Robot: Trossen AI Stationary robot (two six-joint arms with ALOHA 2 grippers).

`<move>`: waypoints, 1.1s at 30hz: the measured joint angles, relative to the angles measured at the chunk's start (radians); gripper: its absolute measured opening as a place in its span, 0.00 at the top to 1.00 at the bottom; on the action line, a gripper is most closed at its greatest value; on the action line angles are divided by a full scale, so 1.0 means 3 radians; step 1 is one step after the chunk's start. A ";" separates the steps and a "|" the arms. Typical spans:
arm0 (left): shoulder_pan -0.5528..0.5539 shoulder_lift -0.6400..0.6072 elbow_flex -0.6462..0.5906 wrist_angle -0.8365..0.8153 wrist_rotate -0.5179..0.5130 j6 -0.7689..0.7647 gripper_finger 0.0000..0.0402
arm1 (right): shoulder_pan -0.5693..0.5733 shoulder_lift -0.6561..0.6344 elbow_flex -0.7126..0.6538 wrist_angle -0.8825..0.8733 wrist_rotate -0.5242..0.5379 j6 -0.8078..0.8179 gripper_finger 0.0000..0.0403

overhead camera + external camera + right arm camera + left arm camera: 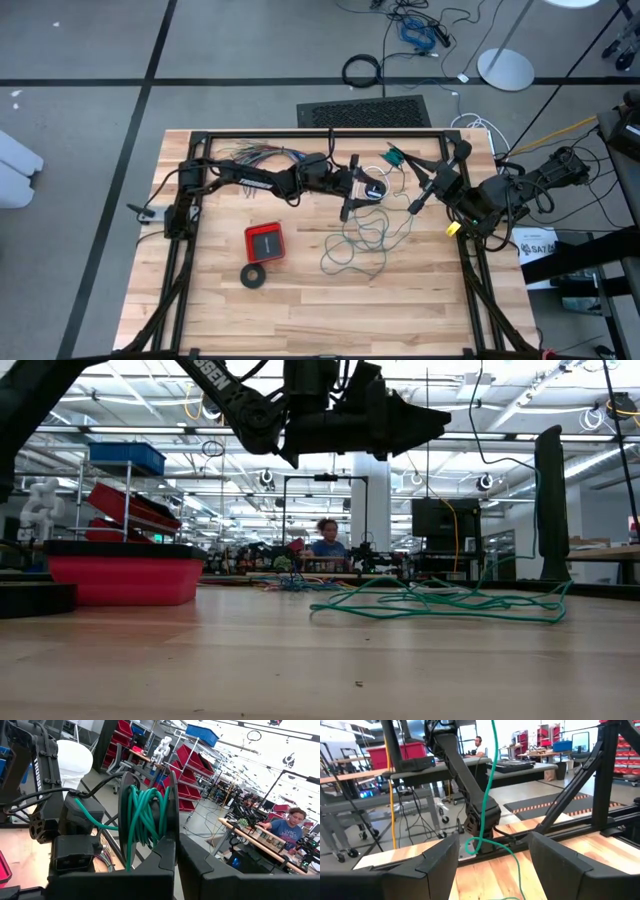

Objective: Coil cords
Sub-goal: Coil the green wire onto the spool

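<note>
The teal wire [362, 240] lies mostly as a loose tangle mid-surface, with several turns already wound on a black spool held by the right gripper [176, 851], whose fingers are pinched shut on its rim. One strand runs between the spread fingers of the left gripper [492, 857], which holds nothing. To wind well, I judge the left should guide the strand with light tension. The wooden surface [300, 310] also carries a red tray [265, 242] and black ring [254, 276]; beyond stand workshop shelves and a seated person [326, 540].

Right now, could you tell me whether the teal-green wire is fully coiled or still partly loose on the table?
Partly coiled: several turns of the teal-green wire sit wound above the shut right hand, while loose loops remain spread on the table.
</note>
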 joint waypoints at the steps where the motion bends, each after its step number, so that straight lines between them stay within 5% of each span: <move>1: 0.0000 -0.0006 0.0000 0.0005 0.0002 0.0000 0.39 | -0.0001 -0.0001 0.0000 -0.0001 0.0000 0.0000 1.00; 12: -0.0002 -0.0048 0.0000 0.0069 -0.0143 0.0000 0.39 | -0.0001 0.0006 0.0000 0.0003 -0.0001 0.0060 1.00; 20: 0.0001 -0.0048 0.0000 0.0339 -0.0241 -0.0006 0.39 | -0.0001 0.0079 0.0000 0.0001 -0.0008 0.0902 1.00; 26: 0.0034 -0.0048 0.0115 0.0184 0.0278 -0.0449 0.39 | -0.0003 0.0149 0.0000 0.0001 -0.0006 0.1063 1.00; 33: -0.0015 -0.0048 0.0264 0.0069 0.0064 -0.0347 0.39 | -0.0006 0.0253 -0.0001 -0.0003 -0.0005 0.1284 1.00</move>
